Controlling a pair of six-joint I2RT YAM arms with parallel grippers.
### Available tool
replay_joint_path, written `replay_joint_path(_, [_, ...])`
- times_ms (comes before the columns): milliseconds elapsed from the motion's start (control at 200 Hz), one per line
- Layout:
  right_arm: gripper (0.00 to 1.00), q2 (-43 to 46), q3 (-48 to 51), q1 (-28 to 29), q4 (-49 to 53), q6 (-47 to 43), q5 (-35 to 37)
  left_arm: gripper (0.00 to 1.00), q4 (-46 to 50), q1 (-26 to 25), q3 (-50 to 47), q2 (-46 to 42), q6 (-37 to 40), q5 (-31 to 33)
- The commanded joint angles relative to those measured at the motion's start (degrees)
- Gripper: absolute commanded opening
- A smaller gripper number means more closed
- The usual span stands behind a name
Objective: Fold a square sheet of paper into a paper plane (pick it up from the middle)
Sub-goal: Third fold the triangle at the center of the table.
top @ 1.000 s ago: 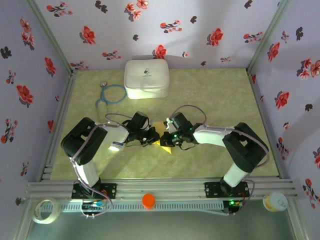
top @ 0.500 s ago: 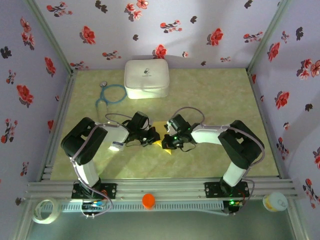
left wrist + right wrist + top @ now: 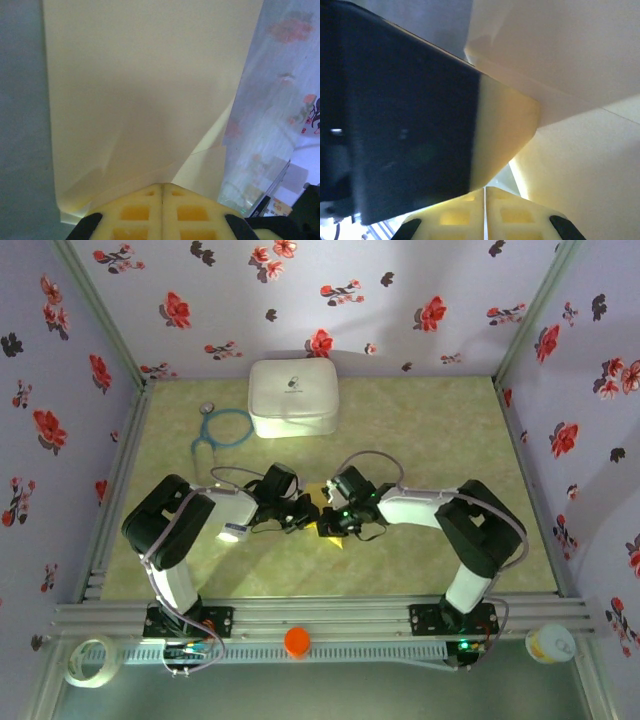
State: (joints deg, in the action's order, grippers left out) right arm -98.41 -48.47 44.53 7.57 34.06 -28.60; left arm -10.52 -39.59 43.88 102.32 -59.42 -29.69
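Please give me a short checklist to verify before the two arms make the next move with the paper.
1. Left tool shut on paper: ok.
2. Right tool shut: not ok, slightly open.
3. Right tool gripping paper: cannot tell.
4. Gap between tools: cannot tell, they crowd together.
5. Case and stethoscope away from paper: ok.
6. Paper folded narrow: not ok, wide sheet.

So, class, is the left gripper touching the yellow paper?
Touching. The left wrist view shows the left gripper with its fingertips closed together and the yellow paper running straight down into the seam between them, pinched there.
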Motion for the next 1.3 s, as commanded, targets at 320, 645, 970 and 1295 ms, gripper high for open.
replay_joint_path(320, [0.13,1.82,7.12,-1.47,-3.41,0.84,-1.62,0.0,3.84,1.38,-0.2,3.54,2.57,1.91])
replay_joint_path(645, [0.15,4.28,9.6,-2.17,-3.32,1.06,-1.21,0.0,3.83,2.07,-0.55,4.16,2.82,1.92])
replay_joint_path(970, [0.13,6.81,5.93,-1.65,-0.09,0.43,-2.79,0.0,4.17,2.16,-0.26,4.03,2.93,1.58])
replay_joint_path(1295, [0.07,5.01,7.02,-1.38,1.94,0.72,1.08,0.0,4.46,2.16,0.07,4.28,3.16,1.48])
